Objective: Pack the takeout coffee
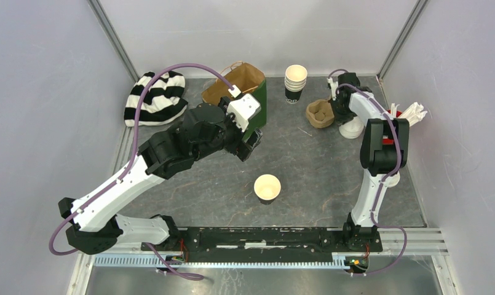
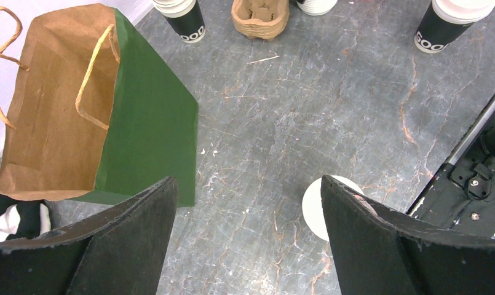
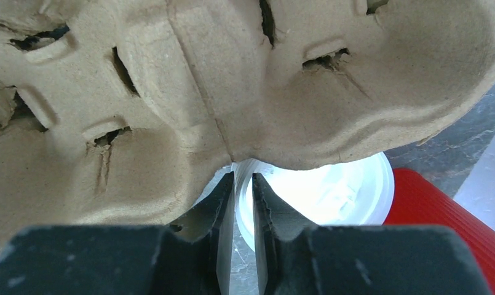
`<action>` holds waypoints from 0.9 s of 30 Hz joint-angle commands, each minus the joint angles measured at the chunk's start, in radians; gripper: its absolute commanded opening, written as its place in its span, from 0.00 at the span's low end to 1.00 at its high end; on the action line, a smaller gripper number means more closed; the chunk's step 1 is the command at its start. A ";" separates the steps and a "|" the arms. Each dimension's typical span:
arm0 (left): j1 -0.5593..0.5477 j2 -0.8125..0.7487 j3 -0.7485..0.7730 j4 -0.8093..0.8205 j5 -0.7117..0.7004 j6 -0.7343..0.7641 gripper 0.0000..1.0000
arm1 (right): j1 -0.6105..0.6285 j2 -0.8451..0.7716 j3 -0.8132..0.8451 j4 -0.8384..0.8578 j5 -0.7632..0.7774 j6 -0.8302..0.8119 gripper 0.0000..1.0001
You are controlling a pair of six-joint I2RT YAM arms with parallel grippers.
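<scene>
One coffee cup (image 1: 267,187), dark outside and cream inside, stands open without a lid at the table's middle front; it also shows in the left wrist view (image 2: 449,26). My left gripper (image 1: 249,146) (image 2: 248,196) is open and empty, high beside the green paper bag (image 1: 241,92) (image 2: 149,129). A flat white disc, seemingly a lid (image 2: 312,206), lies half hidden behind its right finger. My right gripper (image 1: 344,118) (image 3: 243,175) is slightly open around the rim of a white plastic lid (image 3: 331,193) at the lid stack (image 1: 353,129), under the cardboard cup carrier (image 1: 320,114) (image 3: 232,80).
A stack of spare cups (image 1: 296,83) (image 2: 184,18) stands at the back. A red cup of white stirrers (image 1: 403,115) (image 3: 444,215) is at the right wall. A striped hat (image 1: 155,97) lies back left. The arm rail (image 1: 269,236) runs along the front edge.
</scene>
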 commanded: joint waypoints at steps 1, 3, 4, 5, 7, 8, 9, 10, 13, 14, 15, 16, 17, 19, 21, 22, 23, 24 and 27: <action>-0.006 -0.003 0.027 0.015 0.003 0.050 0.92 | -0.035 -0.051 -0.009 0.028 -0.073 0.028 0.21; -0.006 -0.004 0.027 0.015 0.005 0.051 0.92 | -0.041 -0.046 -0.010 0.027 -0.087 0.032 0.21; -0.006 -0.003 0.027 0.015 0.005 0.051 0.92 | -0.045 -0.048 -0.015 0.028 -0.096 0.036 0.20; -0.006 -0.003 0.028 0.015 0.005 0.050 0.92 | -0.047 -0.052 -0.019 0.031 -0.105 0.041 0.20; -0.006 -0.003 0.029 0.015 0.007 0.050 0.92 | -0.053 -0.059 -0.028 0.036 -0.137 0.050 0.25; -0.006 -0.003 0.029 0.015 0.007 0.051 0.92 | -0.057 -0.062 -0.031 0.036 -0.148 0.054 0.27; -0.006 -0.003 0.029 0.015 0.008 0.050 0.92 | -0.061 -0.067 -0.036 0.034 -0.151 0.059 0.29; -0.005 -0.003 0.030 0.015 0.008 0.051 0.92 | -0.067 -0.074 -0.044 0.035 -0.184 0.064 0.30; -0.006 -0.002 0.030 0.015 0.007 0.051 0.92 | -0.085 -0.098 -0.072 0.047 -0.246 0.083 0.33; -0.006 -0.002 0.029 0.015 0.008 0.051 0.92 | -0.095 -0.103 -0.077 0.048 -0.263 0.091 0.33; -0.006 -0.002 0.029 0.015 0.009 0.050 0.92 | -0.104 -0.106 -0.081 0.051 -0.285 0.097 0.33; -0.006 -0.002 0.028 0.015 0.008 0.049 0.92 | -0.111 -0.106 -0.084 0.051 -0.305 0.103 0.33; -0.005 -0.002 0.028 0.015 0.009 0.048 0.92 | -0.119 -0.106 -0.084 0.049 -0.320 0.108 0.33; -0.006 -0.002 0.029 0.015 0.009 0.049 0.92 | -0.133 -0.105 -0.088 0.049 -0.351 0.118 0.33; -0.006 -0.002 0.029 0.015 0.007 0.050 0.92 | -0.144 -0.103 -0.093 0.052 -0.381 0.126 0.33; -0.005 -0.002 0.029 0.015 0.007 0.051 0.92 | -0.151 -0.101 -0.094 0.051 -0.399 0.128 0.33; -0.006 -0.002 0.029 0.015 0.007 0.051 0.92 | -0.156 -0.100 -0.096 0.053 -0.413 0.132 0.33; -0.006 -0.002 0.029 0.015 0.006 0.051 0.92 | -0.160 -0.099 -0.097 0.054 -0.424 0.135 0.33; -0.006 -0.002 0.029 0.017 0.007 0.051 0.92 | -0.168 -0.105 -0.105 0.067 -0.470 0.148 0.34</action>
